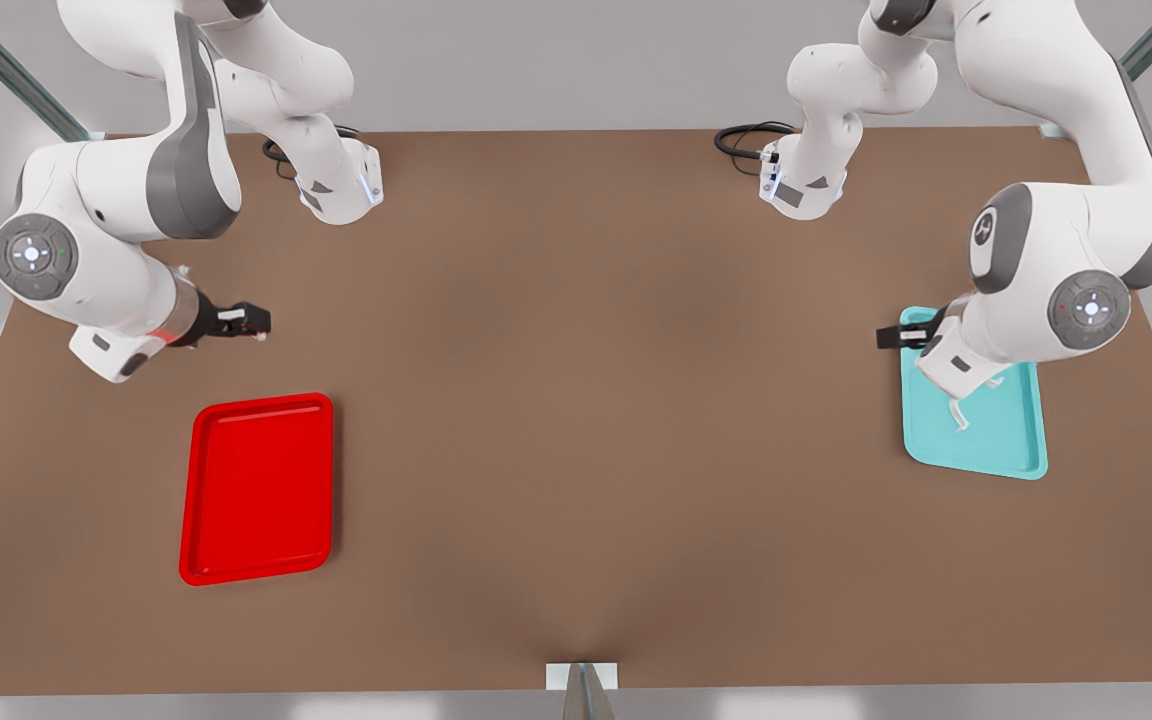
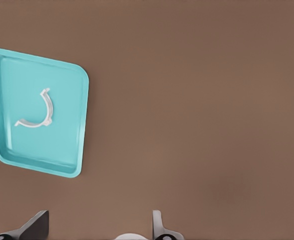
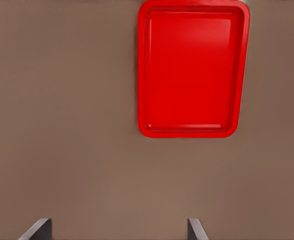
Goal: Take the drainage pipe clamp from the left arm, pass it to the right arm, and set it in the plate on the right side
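- The clamp (image 1: 959, 412) lies flat inside the teal tray (image 1: 1011, 440), loose, with nothing gripping it; in the left wrist view it is a white curved band (image 2: 39, 111) with bent-out ends, on the tray floor and clear of the rim (image 2: 81, 120).
- The teal tray holds only the clamp and sits on the tabletop (image 1: 576, 400) at about 3 o'clock in the front view, near that side's edge.
- The plate (image 1: 258, 487) is red, with a bare floor, and sits at about 8 o'clock in the front view, well apart from the teal tray; the right wrist view shows it too (image 3: 193, 70).
- The left gripper (image 1: 896, 336) hangs over the teal tray's 11 o'clock corner in the front view, above the tabletop, near the clamp but not touching it. Its fingers (image 2: 34, 226) are spread apart with nothing between them.
- The right gripper (image 1: 251, 322) hangs above the tabletop at about 9 o'clock in the front view, just past the plate's far edge. Its fingers (image 3: 196, 230) are spread wide with bare tabletop between them.
- Coiled black cables (image 1: 748, 138) lie by the arm bases at the tabletop's 12 o'clock edge.
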You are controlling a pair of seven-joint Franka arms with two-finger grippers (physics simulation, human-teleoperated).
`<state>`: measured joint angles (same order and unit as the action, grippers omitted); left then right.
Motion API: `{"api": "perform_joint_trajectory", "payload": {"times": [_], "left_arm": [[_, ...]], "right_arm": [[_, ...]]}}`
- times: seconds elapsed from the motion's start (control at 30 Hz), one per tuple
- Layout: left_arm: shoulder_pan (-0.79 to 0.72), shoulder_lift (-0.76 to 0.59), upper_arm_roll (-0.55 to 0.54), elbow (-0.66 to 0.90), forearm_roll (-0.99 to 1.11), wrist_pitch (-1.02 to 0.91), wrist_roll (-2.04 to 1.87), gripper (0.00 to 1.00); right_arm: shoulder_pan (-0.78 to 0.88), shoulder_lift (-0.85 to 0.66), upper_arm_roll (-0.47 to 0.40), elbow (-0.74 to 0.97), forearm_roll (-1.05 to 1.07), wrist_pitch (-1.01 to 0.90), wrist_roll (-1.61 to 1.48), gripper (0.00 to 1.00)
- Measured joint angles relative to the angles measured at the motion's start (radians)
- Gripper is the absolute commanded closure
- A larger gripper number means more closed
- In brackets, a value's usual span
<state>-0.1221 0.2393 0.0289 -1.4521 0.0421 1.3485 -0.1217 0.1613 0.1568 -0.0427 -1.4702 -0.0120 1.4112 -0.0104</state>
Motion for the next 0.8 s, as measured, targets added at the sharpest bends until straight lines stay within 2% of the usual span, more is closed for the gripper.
{"api": "perform_joint_trajectory", "payload": {"times": [0.1, 0.17, 0.23, 0.33, 0.5, 0.63, 0.67, 0.77, 0.8], "left_arm": [[-0.002, 0.018, 0.011, -0.005, 0.000, 0.021, 0.006, 0.00], [0.004, 0.106, 0.097, -0.002, -0.005, 0.061, 0.009, 0.00], [0.084, 0.220, 0.154, -0.003, -0.021, 0.141, 0.012, 0.00], [0.193, 0.335, 0.176, -0.071, -0.035, 0.316, 0.019, 0.00], [0.261, 0.348, 0.181, -0.355, -0.043, 0.668, 0.053, 0.00], [0.280, 0.347, 0.181, -0.442, -0.046, 0.889, 0.076, 0.00], [0.286, 0.347, 0.181, -0.457, -0.046, 0.924, 0.081, 0.01], [0.292, 0.342, 0.181, -0.485, -0.047, 0.988, 0.095, 0.14], [0.295, 0.340, 0.181, -0.491, -0.048, 1.001, 0.099, 0.14]], "right_arm": [[-0.001, 0.001, 0.000, -0.002, 0.002, 0.024, -0.001, 0.00], [-0.001, 0.001, 0.000, -0.003, 0.003, 0.035, -0.002, 0.00], [0.000, 0.001, 0.000, -0.003, 0.003, 0.042, -0.002, 0.00], [0.000, 0.001, 0.000, -0.005, 0.004, 0.049, -0.003, 0.00], [0.006, 0.001, 0.000, -0.006, 0.003, 0.056, -0.003, 0.00], [0.020, 0.003, 0.000, -0.005, 0.001, 0.058, -0.002, 0.00], [0.021, 0.003, 0.000, -0.006, 0.001, 0.058, -0.002, 0.00], [0.020, 0.004, 0.000, -0.006, 0.000, 0.059, 0.000, 0.00], [0.020, 0.004, 0.000, -0.006, 0.000, 0.059, 0.000, 0.00]]}}
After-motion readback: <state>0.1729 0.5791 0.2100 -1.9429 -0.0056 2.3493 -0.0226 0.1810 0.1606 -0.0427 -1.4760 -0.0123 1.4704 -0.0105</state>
